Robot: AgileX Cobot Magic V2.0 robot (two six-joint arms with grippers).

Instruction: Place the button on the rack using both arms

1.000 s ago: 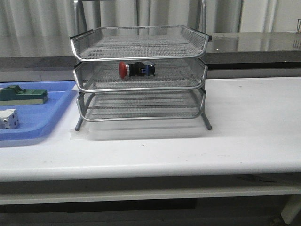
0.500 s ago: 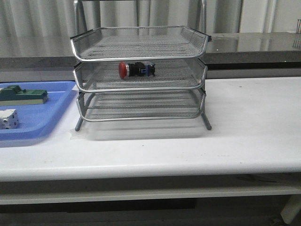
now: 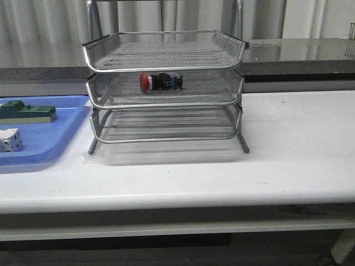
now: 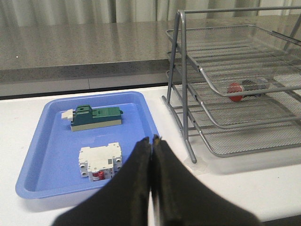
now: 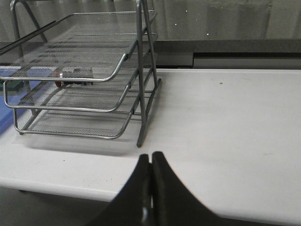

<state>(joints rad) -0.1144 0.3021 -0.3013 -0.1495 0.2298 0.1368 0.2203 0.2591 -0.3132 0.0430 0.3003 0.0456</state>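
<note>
Nearest to the robot, both tools are pulled back from the work. The left gripper [image 4: 151, 141] has its fingers pressed together with nothing between them, and it hangs short of the near edge of the blue tray [image 4: 33, 155], where a white breaker [image 4: 100, 161] and a green block [image 4: 96, 117] lie. The right gripper [image 5: 150, 160] is also closed on nothing, in front of the bare table [image 5: 225, 122] and apart from the rack [image 3: 164, 91].

Farther away, the button [image 3: 160, 82] lies on its side in the middle tier of the rack, red cap to the left, so the placing looks finished.

If it must be taken again, it seems a small, light and rigid part. The round cap would probably slip, so the black body is the better place to hold. The mesh blurs it in the wrist views, so its exact resting angle is uncertain.
</note>
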